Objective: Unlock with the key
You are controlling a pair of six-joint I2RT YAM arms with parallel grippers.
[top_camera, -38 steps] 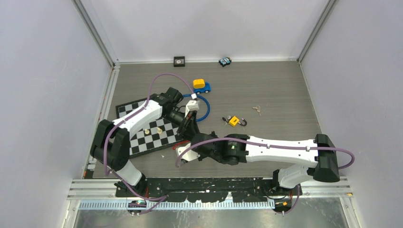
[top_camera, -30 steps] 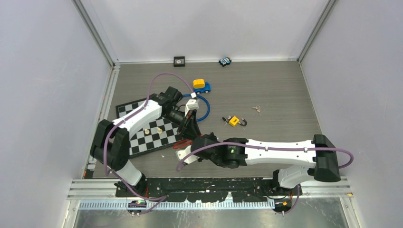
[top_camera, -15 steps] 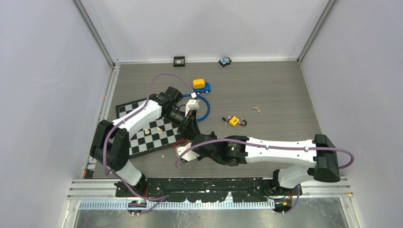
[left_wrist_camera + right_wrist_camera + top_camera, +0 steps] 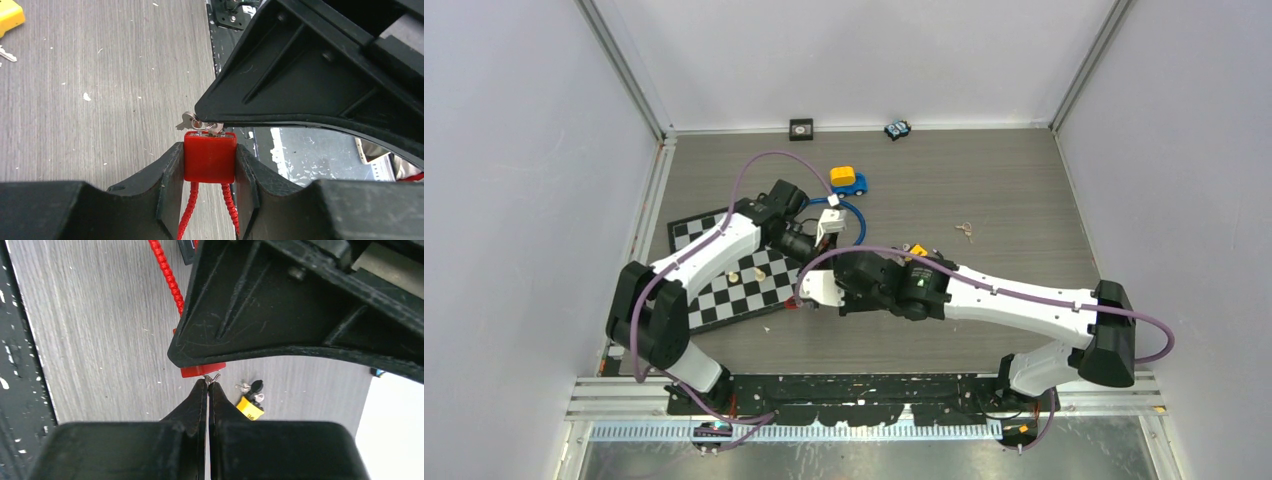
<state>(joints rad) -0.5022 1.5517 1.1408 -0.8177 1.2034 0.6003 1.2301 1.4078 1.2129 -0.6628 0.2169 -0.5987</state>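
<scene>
A red lock (image 4: pixel 210 157) with a red braided cable (image 4: pixel 187 210) is clamped between the fingers of my left gripper (image 4: pixel 210 150), which is shut on its body. A small silver key (image 4: pixel 200 124) on a ring sticks out of the lock's far end. My right gripper (image 4: pixel 207 385) is shut, its tips pinching the key (image 4: pixel 214 378) right at the lock (image 4: pixel 202 371). From above, the two grippers meet at the chessboard's right edge, left gripper (image 4: pixel 809 262) above right gripper (image 4: pixel 819 292); the lock is hidden under them.
A yellow padlock (image 4: pixel 249 408) with keys lies beyond the lock, half covered by my right arm in the top view. Loose keys (image 4: pixel 964 231), a chessboard (image 4: pixel 724 290) with pieces, a blue ring (image 4: pixel 854 225) and a toy car (image 4: pixel 848 181) are nearby.
My right wrist has turned, up against the left gripper, and its arm now covers most of the yellow padlock. The left arm shifted slightly.
</scene>
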